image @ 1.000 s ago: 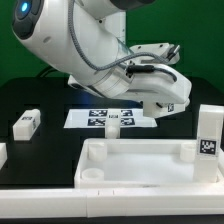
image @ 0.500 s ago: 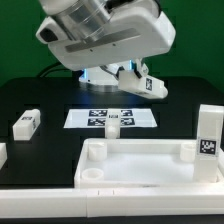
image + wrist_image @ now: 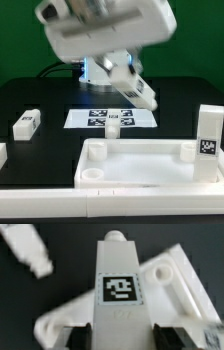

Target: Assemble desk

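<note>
The desk panel (image 3: 130, 168) lies white and rimmed at the front, with corner sockets. My gripper (image 3: 128, 78) hangs above the marker board, shut on a white tagged leg (image 3: 141, 93) that tilts in the air. In the wrist view the leg (image 3: 120, 274) runs straight out from between the dark fingers (image 3: 82, 333), with its tag facing the camera. The panel (image 3: 175, 277) with a round socket lies blurred beneath it. Loose legs lie at the exterior view's left (image 3: 27, 122), lie by the marker board (image 3: 113, 122), and stand upright at the right (image 3: 208, 131).
The marker board (image 3: 95, 117) lies flat behind the panel. Another white piece (image 3: 2, 153) shows at the exterior view's left edge. A loose leg (image 3: 30, 249) shows in the wrist view on the black table. The robot body fills the top of the exterior view.
The arm has lifted and turned. The held leg has moved from low at the exterior view's right to above the marker board, and now hangs tilted.
</note>
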You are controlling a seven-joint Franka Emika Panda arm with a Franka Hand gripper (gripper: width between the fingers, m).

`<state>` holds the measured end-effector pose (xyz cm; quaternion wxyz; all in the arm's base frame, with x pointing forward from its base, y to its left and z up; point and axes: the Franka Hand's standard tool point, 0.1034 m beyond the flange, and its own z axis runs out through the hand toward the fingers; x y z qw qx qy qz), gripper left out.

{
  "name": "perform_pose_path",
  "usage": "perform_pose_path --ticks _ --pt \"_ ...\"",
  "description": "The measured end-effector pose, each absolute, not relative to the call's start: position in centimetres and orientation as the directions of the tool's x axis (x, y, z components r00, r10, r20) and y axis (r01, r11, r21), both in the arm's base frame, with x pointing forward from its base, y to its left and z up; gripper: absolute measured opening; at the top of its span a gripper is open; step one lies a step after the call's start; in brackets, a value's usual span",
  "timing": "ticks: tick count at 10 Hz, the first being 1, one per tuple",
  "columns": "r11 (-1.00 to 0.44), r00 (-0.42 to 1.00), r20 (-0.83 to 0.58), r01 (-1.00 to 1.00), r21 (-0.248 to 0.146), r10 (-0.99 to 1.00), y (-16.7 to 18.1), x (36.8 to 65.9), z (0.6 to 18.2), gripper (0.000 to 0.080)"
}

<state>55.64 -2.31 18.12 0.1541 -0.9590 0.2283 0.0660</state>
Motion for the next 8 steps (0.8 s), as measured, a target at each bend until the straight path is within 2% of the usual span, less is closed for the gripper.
perform_pose_path --ticks 1,4,5,6,7,8 --pt "-0.864 0.902 -0.125 -0.431 -0.261 -0.412 -2.1 57.1 18.7 0.0284" --pt "-0.871 0.889 0.067 -0.424 -0.25 -0.452 -2.4 57.4 18.2 0.0284" --pt "-0.895 0.889 0.166 -0.39 -0.217 -0.427 -3.3 57.5 17.1 0.0284" --pt "-0.918 0.905 0.183 -0.355 -0.176 -0.385 -3.8 57.4 16.2 0.0284" --pt "-0.95 0.907 0.285 -0.288 -0.123 -0.312 -4.4 59.5 17.0 0.0285" --pt "-0.957 0.884 0.368 -0.269 -0.106 -0.289 -4.4 60.3 17.1 0.0285"
